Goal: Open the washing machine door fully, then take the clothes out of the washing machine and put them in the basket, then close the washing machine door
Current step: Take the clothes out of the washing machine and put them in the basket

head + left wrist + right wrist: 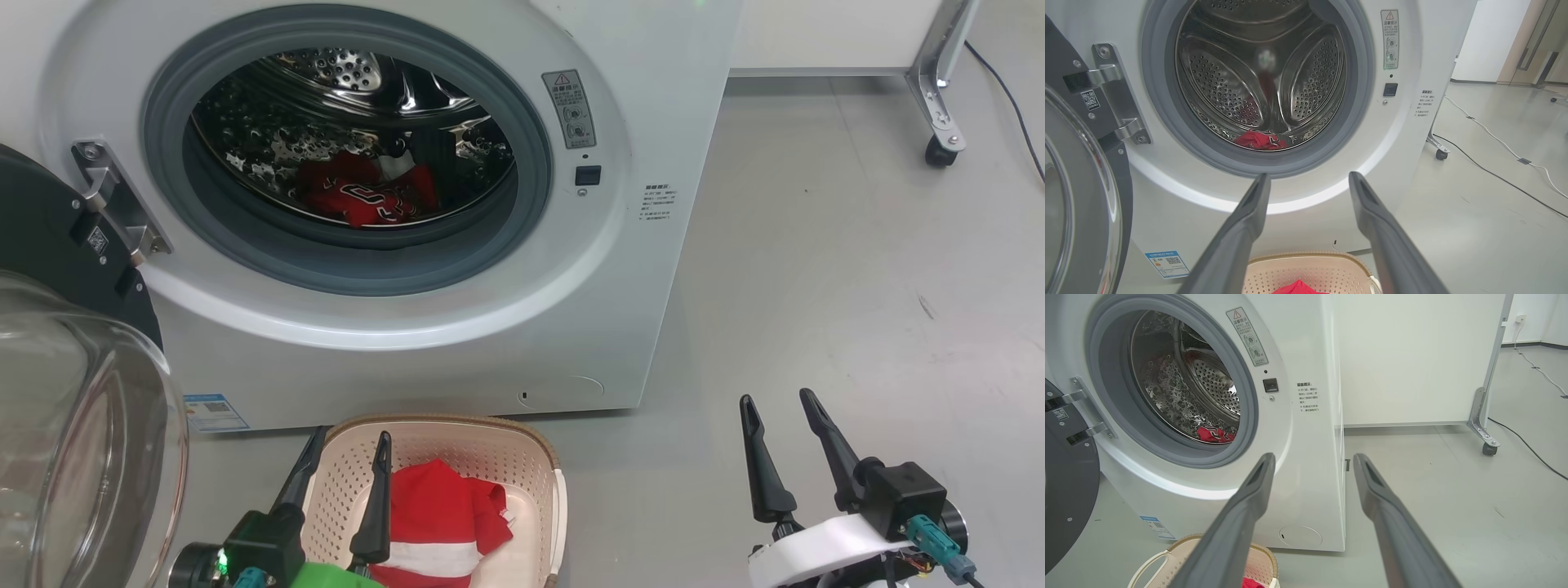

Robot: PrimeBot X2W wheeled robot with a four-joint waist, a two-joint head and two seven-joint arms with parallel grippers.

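Grey floor (816, 245) runs before the white washing machine (637, 122), its mouth facing the robot. Its door (49, 237) hangs wide open on the left hinge. A red jersey (363, 196) lies crosswise low in the drum (326, 90), and a red garment (441, 514) with a white band lies in the basket (522, 457) below. The left gripper (351, 437) gapes empty over the basket, and the right gripper (776, 400) gapes empty above bare floor.

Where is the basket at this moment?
In the head view, the basket sits on the floor at lower centre-left, close in front of the washing machine, with the open left gripper above its left side.
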